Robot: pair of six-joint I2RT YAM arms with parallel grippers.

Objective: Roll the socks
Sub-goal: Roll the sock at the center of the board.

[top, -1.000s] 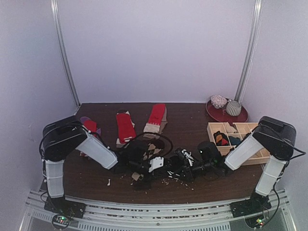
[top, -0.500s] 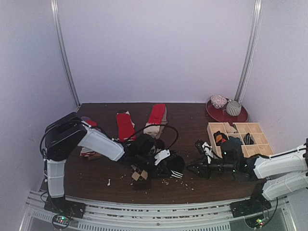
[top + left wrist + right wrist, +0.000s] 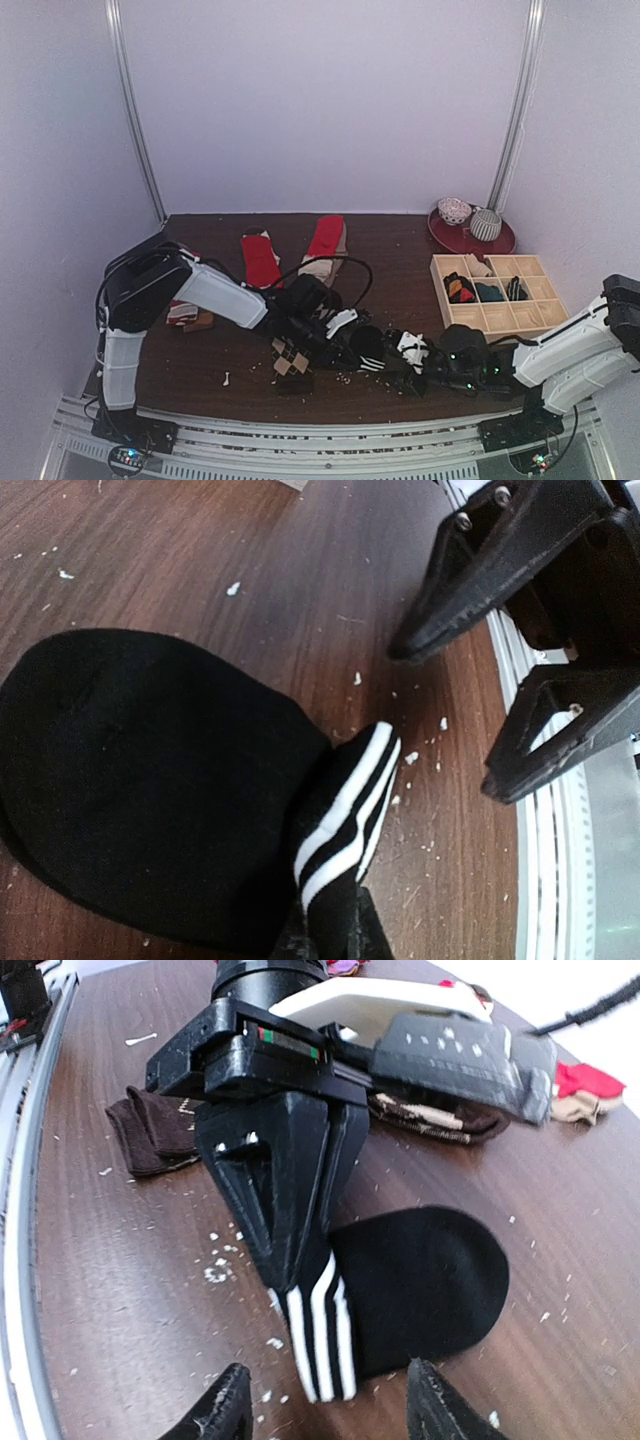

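Note:
A black sock with white stripes [image 3: 150, 780] lies folded on the brown table, and its striped cuff [image 3: 345, 1335] is lifted. My left gripper [image 3: 335, 935] is shut on that cuff; it shows from above [image 3: 352, 345] at the table's front middle. My right gripper [image 3: 330, 1415] is open just in front of the cuff, one finger [image 3: 470, 590] on each side, touching nothing. A brown argyle sock [image 3: 290, 362] lies left of the black one. Two red socks [image 3: 260, 260] [image 3: 325, 245] lie flat at the back.
A pale wooden grid tray [image 3: 497, 318] with rolled socks stands at the right. A red plate [image 3: 445, 238] with two bowls sits behind it. Another small pile of socks [image 3: 188, 316] lies by the left arm. White crumbs dot the table near its front rail [image 3: 320, 425].
My right gripper has let go and opened, pulled back to the right, then come low toward the cuff again. My left gripper has carried the black sock a little to the right.

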